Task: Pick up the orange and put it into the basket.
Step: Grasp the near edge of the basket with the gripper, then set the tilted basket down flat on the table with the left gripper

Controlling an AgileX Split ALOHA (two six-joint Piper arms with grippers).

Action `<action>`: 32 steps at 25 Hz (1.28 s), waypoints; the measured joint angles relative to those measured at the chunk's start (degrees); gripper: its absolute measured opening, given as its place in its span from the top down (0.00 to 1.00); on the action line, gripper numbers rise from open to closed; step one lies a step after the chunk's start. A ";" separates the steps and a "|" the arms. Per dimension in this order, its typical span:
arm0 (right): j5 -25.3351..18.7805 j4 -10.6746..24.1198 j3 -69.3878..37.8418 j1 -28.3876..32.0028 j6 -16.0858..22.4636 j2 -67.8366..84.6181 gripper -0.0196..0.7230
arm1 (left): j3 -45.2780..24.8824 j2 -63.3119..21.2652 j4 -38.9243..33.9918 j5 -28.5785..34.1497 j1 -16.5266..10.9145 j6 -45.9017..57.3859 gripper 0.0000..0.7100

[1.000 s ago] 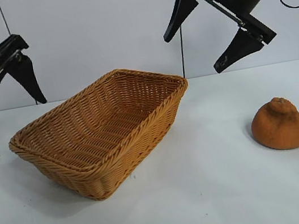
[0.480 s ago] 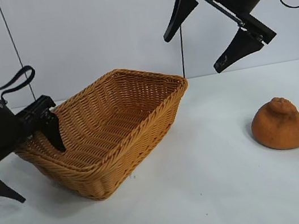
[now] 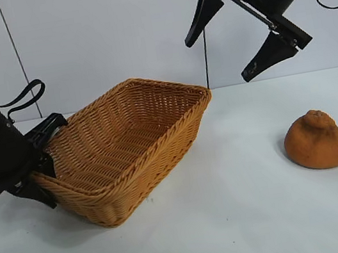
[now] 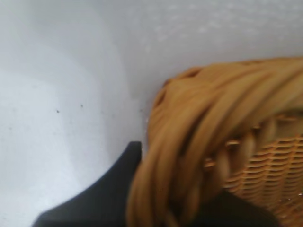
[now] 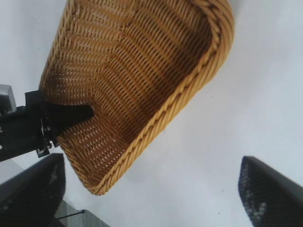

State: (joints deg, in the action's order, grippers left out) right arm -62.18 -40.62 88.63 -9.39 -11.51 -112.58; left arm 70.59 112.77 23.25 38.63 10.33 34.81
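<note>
wall point(image 3: 108, 33): pale grey, thin dark vertical seams | table point(image 3: 249, 217): white, soft shadows

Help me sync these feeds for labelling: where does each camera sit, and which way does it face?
Exterior view: level, in front of the table, facing both arms; shows basket, orange, left gripper at the basket's rim, right gripper raised.
Left wrist view: close on the rim, one finger outside it.
Right wrist view: looks down at the basket; own fingertips apart.
All three show the basket.
</note>
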 joint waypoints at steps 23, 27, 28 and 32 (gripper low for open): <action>-2.30 0.00 0.00 0.00 0.00 0.00 0.06 | 26.11 11.92 -5.11 23.82 2.00 -23.57 0.86; -2.99 0.23 0.00 0.00 0.00 0.00 0.06 | 26.79 13.80 -4.89 23.90 2.40 -23.69 0.86; -2.99 0.27 0.00 0.00 0.00 0.00 0.06 | 26.79 14.10 -4.97 23.90 2.40 -23.74 0.86; -2.99 0.41 0.00 0.00 0.00 0.00 0.06 | 26.79 15.37 -5.11 23.22 2.40 -23.83 0.86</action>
State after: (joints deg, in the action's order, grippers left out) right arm -65.17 -40.21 88.63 -9.39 -11.51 -112.58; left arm 97.38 128.14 18.14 61.85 12.72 10.98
